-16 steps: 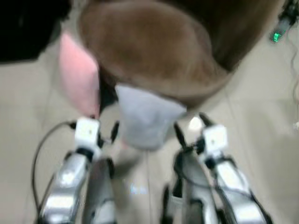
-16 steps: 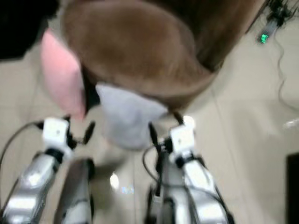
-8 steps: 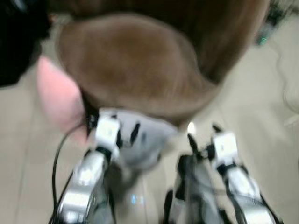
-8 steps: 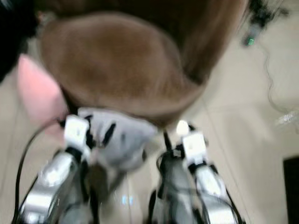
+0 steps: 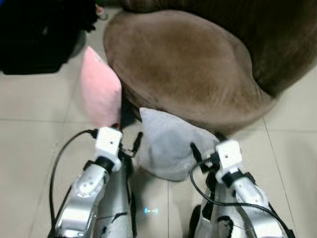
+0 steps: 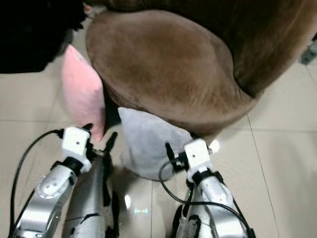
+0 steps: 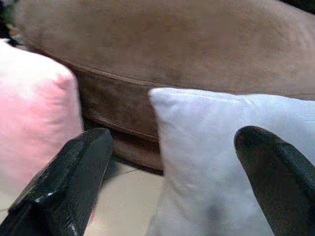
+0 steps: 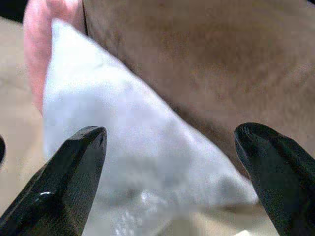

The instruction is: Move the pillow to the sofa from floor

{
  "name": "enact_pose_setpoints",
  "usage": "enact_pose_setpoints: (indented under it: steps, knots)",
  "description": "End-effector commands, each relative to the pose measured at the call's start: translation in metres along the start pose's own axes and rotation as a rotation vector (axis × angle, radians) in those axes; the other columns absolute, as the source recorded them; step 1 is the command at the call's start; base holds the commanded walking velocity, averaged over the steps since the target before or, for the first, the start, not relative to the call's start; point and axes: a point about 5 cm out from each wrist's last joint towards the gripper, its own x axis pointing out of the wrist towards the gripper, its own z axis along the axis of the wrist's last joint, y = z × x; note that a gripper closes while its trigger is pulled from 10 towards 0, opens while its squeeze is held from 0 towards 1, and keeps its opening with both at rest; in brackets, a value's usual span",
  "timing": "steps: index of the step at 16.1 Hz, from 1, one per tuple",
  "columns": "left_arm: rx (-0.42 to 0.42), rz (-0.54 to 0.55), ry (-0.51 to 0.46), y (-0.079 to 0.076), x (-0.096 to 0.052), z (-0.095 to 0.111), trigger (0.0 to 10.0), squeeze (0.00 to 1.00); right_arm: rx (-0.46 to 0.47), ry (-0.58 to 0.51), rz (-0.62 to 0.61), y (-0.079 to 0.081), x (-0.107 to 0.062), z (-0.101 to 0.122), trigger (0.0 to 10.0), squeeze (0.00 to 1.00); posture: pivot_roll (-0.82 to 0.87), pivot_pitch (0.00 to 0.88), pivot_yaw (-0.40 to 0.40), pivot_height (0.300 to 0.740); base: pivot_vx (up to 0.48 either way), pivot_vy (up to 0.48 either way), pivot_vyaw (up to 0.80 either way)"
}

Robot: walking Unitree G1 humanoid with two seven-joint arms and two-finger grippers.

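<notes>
Floor (image 5: 29, 129) under sofa-propped white pillow (image 5: 168, 144)

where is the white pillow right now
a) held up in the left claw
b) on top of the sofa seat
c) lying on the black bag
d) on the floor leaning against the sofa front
d: the white pillow stands on the tiled floor against the front of the brown sofa, beside the pink pillow, with both claws open and short of it.

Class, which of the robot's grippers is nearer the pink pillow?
Left. The left gripper sits just below the pink pillow, open. The right gripper is across the white pillow, farther away, also open.
</notes>
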Motion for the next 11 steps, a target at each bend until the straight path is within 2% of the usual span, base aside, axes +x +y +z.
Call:
enact_pose_setpoints:
  steps: [1,3,4,7,8,9,11]
  knots:
    - [-0.005,-0.005,0.029,-0.003,-0.003,-0.006,10.0,0.00,-0.035,0.047,0.031,-0.009,-0.002,-0.006,10.0,0.00,0.09,0.277,-0.049,0.471,0.000,0.000,0.00]
    - [-0.009,-0.007,0.032,-0.005,-0.003,-0.006,10.0,0.00,-0.110,0.072,0.062,-0.026,-0.001,-0.006,10.0,0.00,0.08,0.282,-0.058,0.471,0.000,0.000,0.00]
    - [-0.018,-0.003,0.032,-0.007,-0.004,-0.007,10.0,0.00,-0.177,0.086,0.087,-0.044,0.002,-0.003,10.0,0.00,0.08,0.288,-0.066,0.471,0.000,0.000,0.00]
    - [-0.022,0.002,0.035,-0.009,-0.004,-0.008,10.0,0.00,-0.260,0.104,0.129,-0.064,0.005,0.002,10.0,0.00,0.08,0.294,-0.078,0.471,0.000,0.000,0.00]
    - [-0.036,0.012,0.037,-0.011,-0.006,-0.009,10.0,0.00,-0.378,0.144,0.163,-0.091,0.012,0.009,10.0,0.00,0.08,0.305,-0.092,0.471,0.000,0.000,0.00]
    - [-0.041,0.015,0.039,-0.013,-0.007,-0.010,10.0,0.00,-0.408,0.164,0.172,-0.098,0.017,0.010,10.0,0.00,0.08,0.311,-0.099,0.471,0.000,0.000,0.00]
    - [-0.047,0.020,0.040,-0.015,-0.008,-0.010,10.0,0.00,-0.445,0.186,0.217,-0.099,0.021,0.007,10.0,0.00,0.09,0.325,-0.109,0.471,0.000,0.000,0.00]
